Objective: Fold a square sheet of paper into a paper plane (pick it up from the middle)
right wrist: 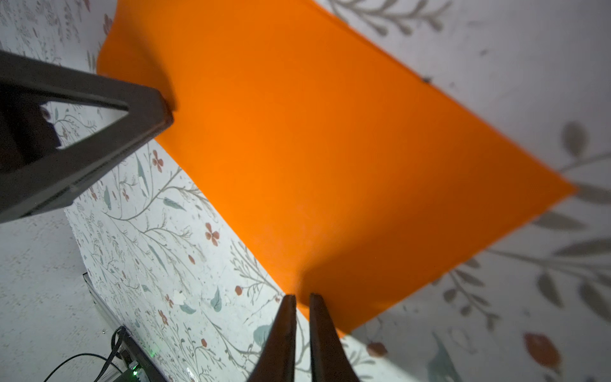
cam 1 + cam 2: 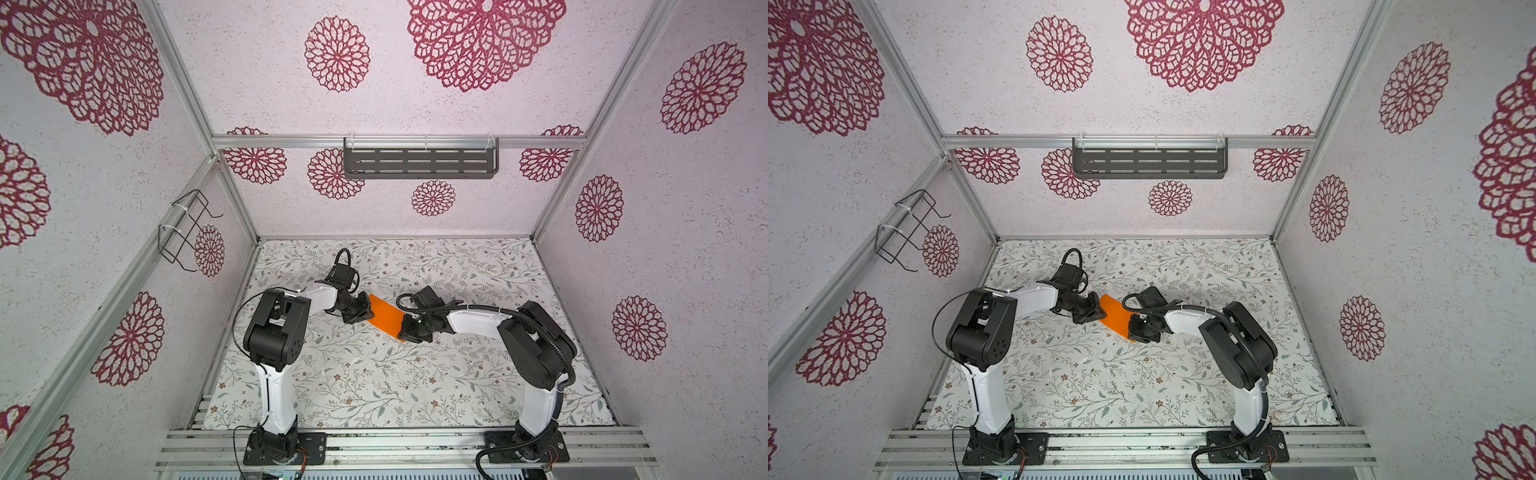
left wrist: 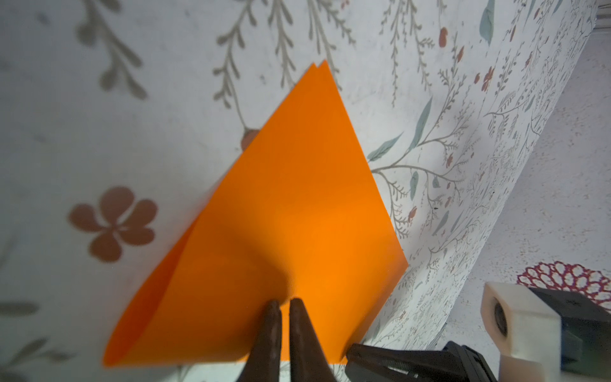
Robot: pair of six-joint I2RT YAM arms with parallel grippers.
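Both left gripper [image 2: 368,310] and right gripper [image 2: 402,330] press down on opposite paper [image 2: 386,316] ends.

Over the floral mat [image 2: 1142,386], the orange paper sheet [image 2: 1116,316] stretches between 2 grippers: the left gripper [image 2: 1097,310] at its 10 o'clock end, the right gripper [image 2: 1132,328] at its 4 o'clock end.
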